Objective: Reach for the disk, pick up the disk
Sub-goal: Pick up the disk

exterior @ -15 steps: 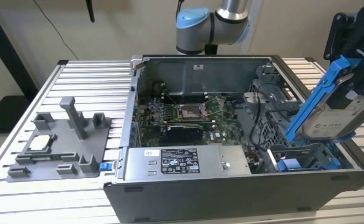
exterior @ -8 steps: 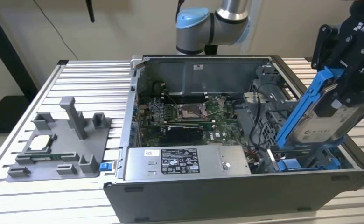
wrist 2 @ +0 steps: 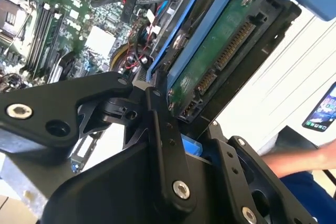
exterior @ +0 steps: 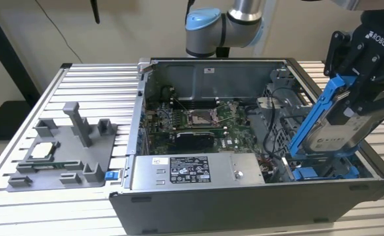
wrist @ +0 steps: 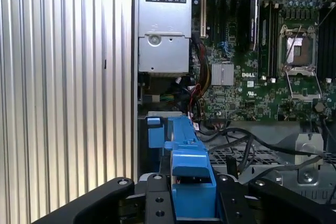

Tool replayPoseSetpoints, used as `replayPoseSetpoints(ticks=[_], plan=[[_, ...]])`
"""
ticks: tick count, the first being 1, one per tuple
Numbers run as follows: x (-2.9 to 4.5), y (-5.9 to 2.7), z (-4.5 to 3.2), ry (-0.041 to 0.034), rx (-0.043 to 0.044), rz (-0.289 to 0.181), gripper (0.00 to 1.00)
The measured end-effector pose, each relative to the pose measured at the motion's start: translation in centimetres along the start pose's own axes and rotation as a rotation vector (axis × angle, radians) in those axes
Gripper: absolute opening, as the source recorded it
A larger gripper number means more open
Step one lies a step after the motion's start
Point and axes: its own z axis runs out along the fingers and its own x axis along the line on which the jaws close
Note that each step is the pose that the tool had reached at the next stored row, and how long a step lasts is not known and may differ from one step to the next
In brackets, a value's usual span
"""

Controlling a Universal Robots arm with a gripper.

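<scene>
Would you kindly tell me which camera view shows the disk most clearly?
The exterior view: the disk hangs tilted in the gripper, above the case, its label visible. The second wrist view shows its green underside and connector; the first wrist view shows just its blue bracket.

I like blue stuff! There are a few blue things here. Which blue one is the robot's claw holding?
The disk in its long blue bracket, tilted up above the computer case. The gripper clamps it; the small blue clip sits untouched by the grey stand.

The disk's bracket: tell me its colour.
Bright blue; the bracket framing the disk shows best in the exterior view.
</scene>
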Motion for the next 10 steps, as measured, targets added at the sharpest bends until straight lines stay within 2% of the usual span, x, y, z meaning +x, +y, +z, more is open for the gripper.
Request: replayPoseSetpoints(ticks=[10], plan=[[-0.02,0.00,0.01,0.0001,0.0000,0.000,0.00]])
